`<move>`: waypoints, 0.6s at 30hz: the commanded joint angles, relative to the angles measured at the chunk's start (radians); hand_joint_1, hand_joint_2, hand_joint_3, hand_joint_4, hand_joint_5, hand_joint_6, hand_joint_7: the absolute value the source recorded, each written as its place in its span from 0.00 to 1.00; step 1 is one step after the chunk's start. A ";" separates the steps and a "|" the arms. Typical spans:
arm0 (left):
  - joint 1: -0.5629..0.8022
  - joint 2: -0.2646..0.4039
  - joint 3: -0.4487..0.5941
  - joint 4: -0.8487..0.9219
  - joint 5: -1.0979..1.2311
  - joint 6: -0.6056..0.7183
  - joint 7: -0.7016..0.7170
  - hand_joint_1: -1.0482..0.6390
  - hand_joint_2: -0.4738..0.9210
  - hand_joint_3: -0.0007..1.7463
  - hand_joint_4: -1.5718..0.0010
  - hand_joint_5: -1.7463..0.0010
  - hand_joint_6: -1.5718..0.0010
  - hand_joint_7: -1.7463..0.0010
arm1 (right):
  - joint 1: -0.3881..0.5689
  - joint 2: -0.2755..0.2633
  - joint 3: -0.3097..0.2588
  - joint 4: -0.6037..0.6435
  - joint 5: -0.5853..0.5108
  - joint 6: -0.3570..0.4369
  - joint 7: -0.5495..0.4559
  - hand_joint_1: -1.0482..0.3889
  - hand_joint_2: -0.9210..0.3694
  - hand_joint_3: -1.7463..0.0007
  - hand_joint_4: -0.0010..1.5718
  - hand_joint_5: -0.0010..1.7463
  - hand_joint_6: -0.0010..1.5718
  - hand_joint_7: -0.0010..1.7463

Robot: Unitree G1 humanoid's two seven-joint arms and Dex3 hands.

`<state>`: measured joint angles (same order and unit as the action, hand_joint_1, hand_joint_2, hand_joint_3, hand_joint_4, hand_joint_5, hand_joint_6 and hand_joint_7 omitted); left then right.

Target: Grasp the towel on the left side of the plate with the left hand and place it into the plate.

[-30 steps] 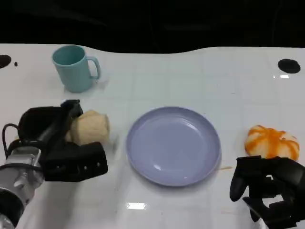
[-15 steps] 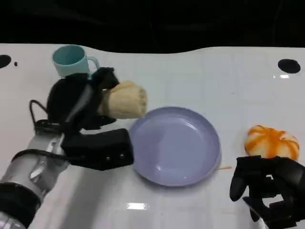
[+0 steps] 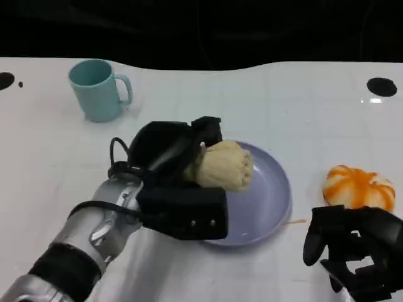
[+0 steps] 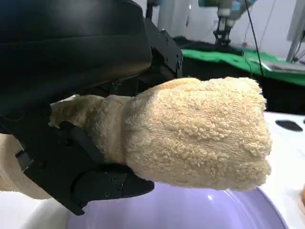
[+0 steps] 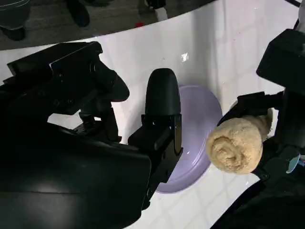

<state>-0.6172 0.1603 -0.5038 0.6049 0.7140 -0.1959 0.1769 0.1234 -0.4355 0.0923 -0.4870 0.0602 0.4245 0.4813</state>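
Terry-cloth towel (image 3: 221, 165) is gripped in our left hand (image 3: 173, 160), hanging over the left half of the lavender plate (image 3: 271, 189). We lower it toward centre, then spread the fingers so it doesn't roll off the rim. Right hand (image 3: 352, 248) rests empty, fingers curled in, near the orange ball (image 3: 359, 187).

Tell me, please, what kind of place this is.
Probably a robot lab, not a home. Behind the white table, the left wrist view shows a green-covered bench and equipment on a stand with cables.

Plate's (image 3: 271, 189) left rim behind left hand
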 commanded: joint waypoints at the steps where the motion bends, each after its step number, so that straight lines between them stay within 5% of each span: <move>1: -0.029 -0.008 -0.002 -0.007 -0.007 0.009 -0.047 0.51 0.73 0.50 0.47 0.00 0.61 0.00 | -0.002 -0.013 -0.007 -0.012 0.004 0.012 0.002 0.79 0.22 0.42 0.42 0.96 0.42 0.82; 2: -0.029 -0.011 0.001 -0.007 -0.019 0.008 -0.069 0.51 0.74 0.50 0.49 0.00 0.61 0.03 | -0.003 -0.013 -0.007 -0.014 0.004 0.017 0.001 0.79 0.22 0.42 0.42 0.96 0.42 0.82; 4: -0.029 -0.011 0.006 -0.013 -0.052 0.008 -0.143 0.50 0.82 0.41 0.57 0.06 0.55 0.34 | -0.003 -0.014 -0.007 -0.015 0.004 0.017 0.002 0.79 0.22 0.42 0.43 0.96 0.42 0.82; 6: -0.032 0.002 0.000 -0.027 -0.067 0.003 -0.214 0.48 0.95 0.21 0.65 0.38 0.58 0.72 | -0.004 -0.014 -0.007 -0.013 0.003 0.012 0.004 0.79 0.22 0.42 0.43 0.96 0.42 0.82; 9: -0.032 0.016 -0.006 -0.048 -0.061 0.004 -0.268 0.44 0.99 0.09 0.77 0.67 0.69 0.95 | -0.004 -0.014 -0.008 -0.015 0.004 0.020 0.003 0.79 0.22 0.42 0.43 0.96 0.42 0.82; 12: -0.028 0.027 -0.009 -0.070 -0.047 0.012 -0.293 0.35 1.00 0.05 0.87 0.77 0.81 0.99 | -0.004 -0.016 -0.008 -0.016 0.002 0.017 0.004 0.79 0.22 0.42 0.43 0.96 0.42 0.82; 18: -0.023 0.052 -0.029 -0.130 0.016 0.047 -0.307 0.14 1.00 0.04 0.94 0.80 0.91 1.00 | -0.004 -0.016 -0.009 -0.009 0.005 0.008 0.007 0.79 0.22 0.42 0.43 0.96 0.42 0.82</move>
<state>-0.6258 0.1883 -0.5208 0.5066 0.7035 -0.1593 -0.1193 0.1228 -0.4362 0.0923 -0.4931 0.0605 0.4343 0.4838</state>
